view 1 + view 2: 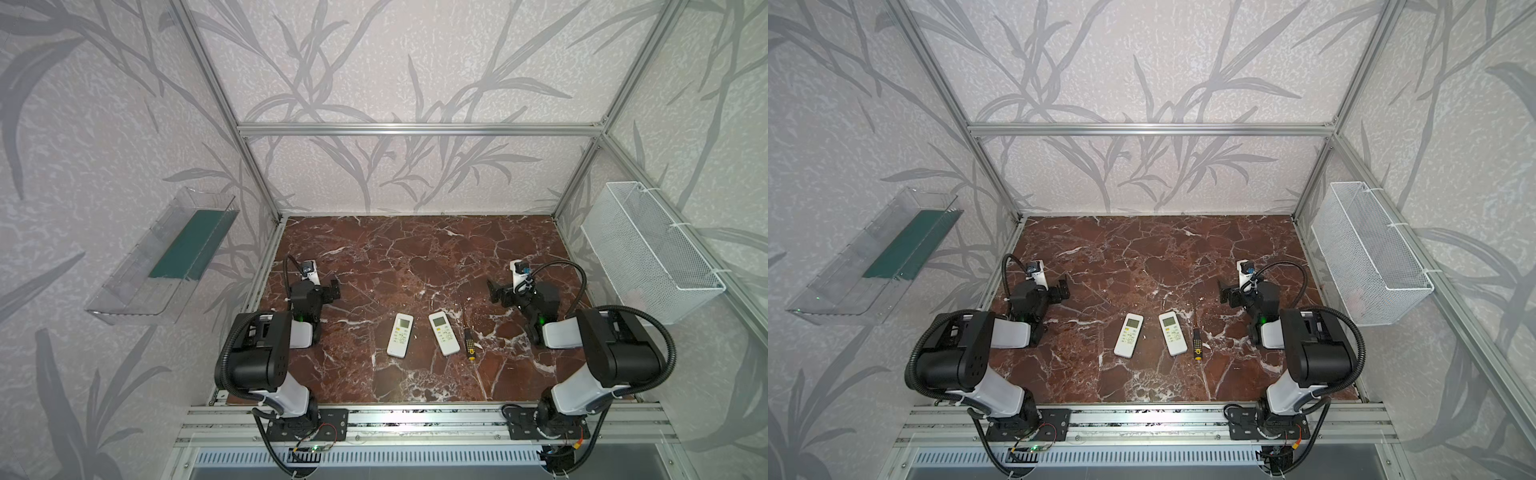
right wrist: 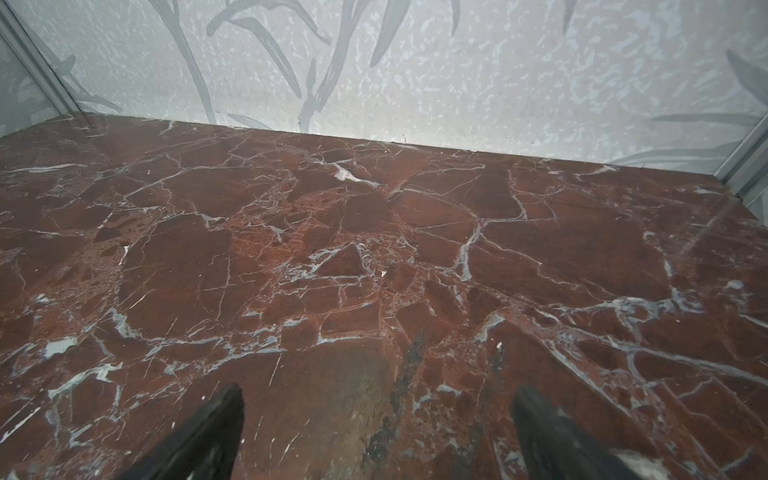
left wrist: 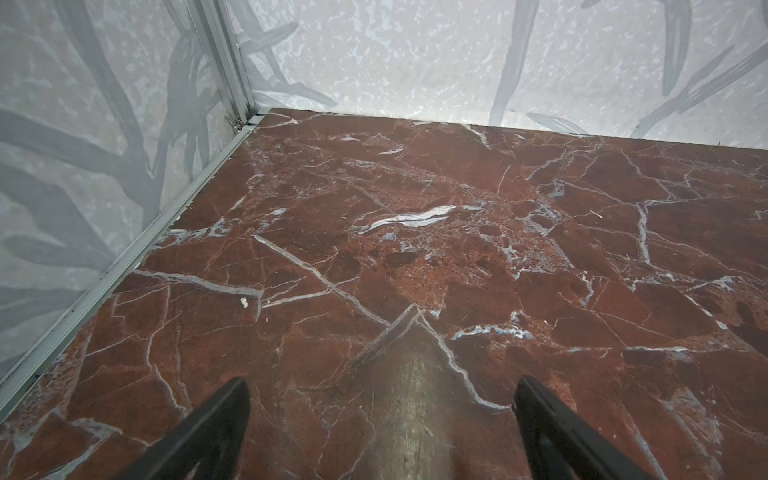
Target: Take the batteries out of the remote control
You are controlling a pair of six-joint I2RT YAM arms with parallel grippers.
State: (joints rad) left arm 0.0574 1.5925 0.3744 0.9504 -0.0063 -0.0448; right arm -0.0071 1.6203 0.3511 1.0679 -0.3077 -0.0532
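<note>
Two white remote controls lie face up, side by side, on the red marble table near its front middle: one (image 1: 400, 336) (image 1: 1128, 335) on the left and one (image 1: 444, 339) (image 1: 1172, 333) on the right. Their screens point toward the back wall. The batteries are hidden. My left gripper (image 1: 334, 288) (image 1: 1064, 287) (image 3: 382, 386) hovers open at the left, well apart from the remotes, with only bare marble between its fingers. My right gripper (image 1: 492, 291) (image 1: 1225, 293) (image 2: 378, 392) is open too, at the right, with nothing in it.
A black-and-yellow-handled screwdriver (image 1: 468, 338) (image 1: 1196, 343) lies just right of the right remote. A clear plastic tray (image 1: 162, 257) hangs on the left wall and a white wire basket (image 1: 648, 249) on the right wall. An aluminium rail (image 1: 415, 415) runs along the table's front edge.
</note>
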